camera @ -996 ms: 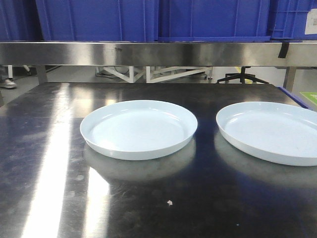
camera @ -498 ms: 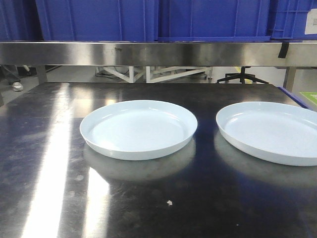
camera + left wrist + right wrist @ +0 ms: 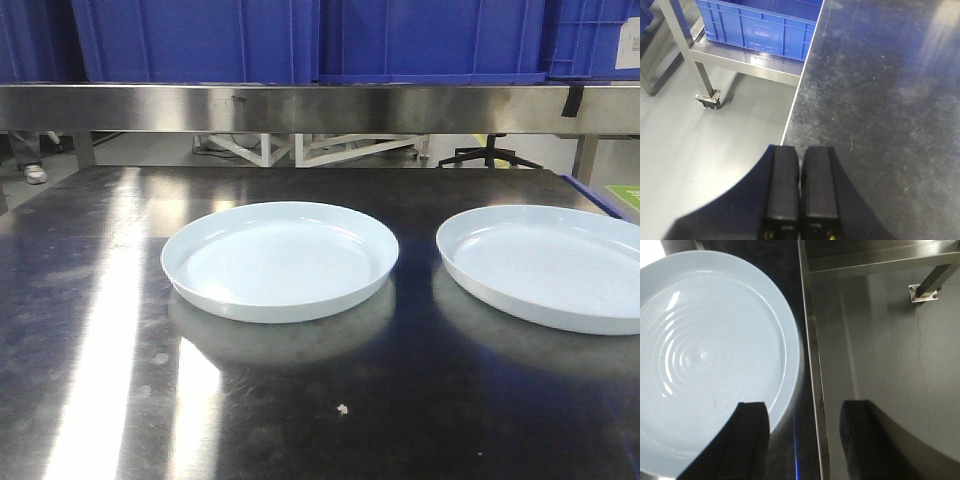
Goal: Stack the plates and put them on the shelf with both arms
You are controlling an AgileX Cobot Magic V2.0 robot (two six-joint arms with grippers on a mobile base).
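Two pale blue-white plates lie apart on the dark steel table (image 3: 120, 330): one plate (image 3: 280, 258) near the middle, the other plate (image 3: 545, 262) at the right edge of the front view. The shelf (image 3: 320, 106) runs across the back above them. My right gripper (image 3: 804, 412) hangs open above the right plate (image 3: 705, 350), its left finger over the plate's rim and its right finger past the table edge. My left gripper (image 3: 800, 156) is shut with nothing in it, over the table's left edge. Neither gripper shows in the front view.
Blue crates (image 3: 200, 40) stand on the shelf. A blue crate (image 3: 760, 27) sits on a wheeled steel rack left of the table. The table's right edge (image 3: 812, 365) drops to a grey floor with a post foot (image 3: 925, 290).
The plates and the table have not moved. Only a person's foot at the far left background shifts.
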